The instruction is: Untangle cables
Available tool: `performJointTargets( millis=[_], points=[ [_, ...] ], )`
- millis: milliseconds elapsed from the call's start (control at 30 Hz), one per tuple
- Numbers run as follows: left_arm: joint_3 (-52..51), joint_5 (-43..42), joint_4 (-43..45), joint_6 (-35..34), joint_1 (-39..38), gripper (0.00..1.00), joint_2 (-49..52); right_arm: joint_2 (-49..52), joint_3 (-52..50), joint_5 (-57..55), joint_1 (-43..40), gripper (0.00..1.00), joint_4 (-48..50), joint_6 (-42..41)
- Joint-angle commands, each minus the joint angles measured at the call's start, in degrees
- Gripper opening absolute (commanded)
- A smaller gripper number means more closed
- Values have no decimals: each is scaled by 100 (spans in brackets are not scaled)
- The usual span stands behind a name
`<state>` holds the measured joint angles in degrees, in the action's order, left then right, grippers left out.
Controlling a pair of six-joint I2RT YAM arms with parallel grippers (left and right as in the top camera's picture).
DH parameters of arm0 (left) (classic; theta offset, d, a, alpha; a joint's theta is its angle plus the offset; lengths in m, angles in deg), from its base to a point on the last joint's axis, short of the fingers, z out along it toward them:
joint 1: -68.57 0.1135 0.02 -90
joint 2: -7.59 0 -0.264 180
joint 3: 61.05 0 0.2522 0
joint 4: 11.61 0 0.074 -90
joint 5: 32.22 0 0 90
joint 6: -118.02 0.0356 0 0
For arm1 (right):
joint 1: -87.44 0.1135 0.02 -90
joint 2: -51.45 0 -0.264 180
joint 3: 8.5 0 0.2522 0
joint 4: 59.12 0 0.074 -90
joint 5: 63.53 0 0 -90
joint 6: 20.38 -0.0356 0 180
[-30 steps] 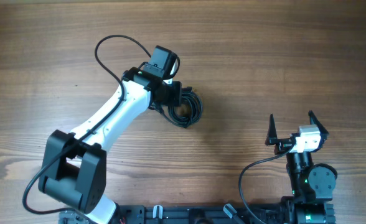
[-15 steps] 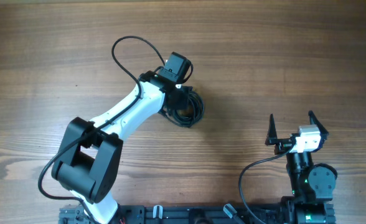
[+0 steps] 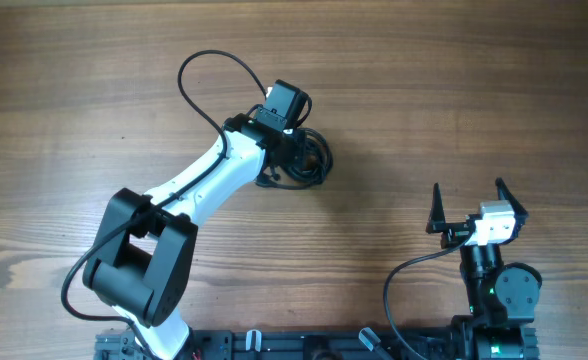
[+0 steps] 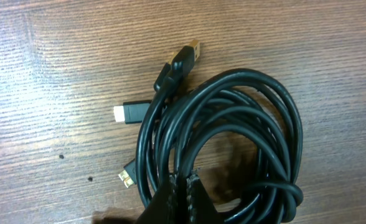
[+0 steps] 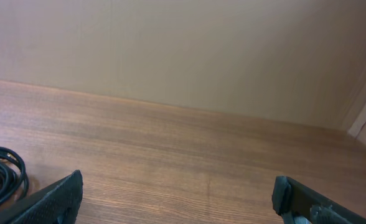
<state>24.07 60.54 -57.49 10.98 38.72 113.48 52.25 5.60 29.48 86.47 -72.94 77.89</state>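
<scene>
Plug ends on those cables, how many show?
3 plug ends: gold-tipped one at top, pale-tipped one at left, small one at lower left of the cables. Others may hide underneath.

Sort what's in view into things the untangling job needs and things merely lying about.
Job: cables, coiled in one bundle, plug ends sticking out; left gripper, jaws closed on the bundle; right gripper, open, apart from it.
Merely there: wooden table; left arm's own black wire; wall.

No legible text, label, brand, number or sign anywhere, neither on the cables [image 4: 161, 137] nor on the worktop [image 3: 474, 100].
</scene>
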Motion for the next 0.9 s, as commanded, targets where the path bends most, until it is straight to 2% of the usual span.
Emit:
performJointTargets(
  millis=[0, 300, 867],
  points=[
    [-9, 120, -151, -9, 44, 4, 33, 2, -7, 94, -17, 100, 13, 63],
    [-9, 120, -192, -7, 44, 4, 33, 2, -7, 94, -17, 100, 13, 63],
    [-9, 120, -192, -7, 44, 10, 33, 2, -4, 94, -17, 100, 13, 63]
  ],
)
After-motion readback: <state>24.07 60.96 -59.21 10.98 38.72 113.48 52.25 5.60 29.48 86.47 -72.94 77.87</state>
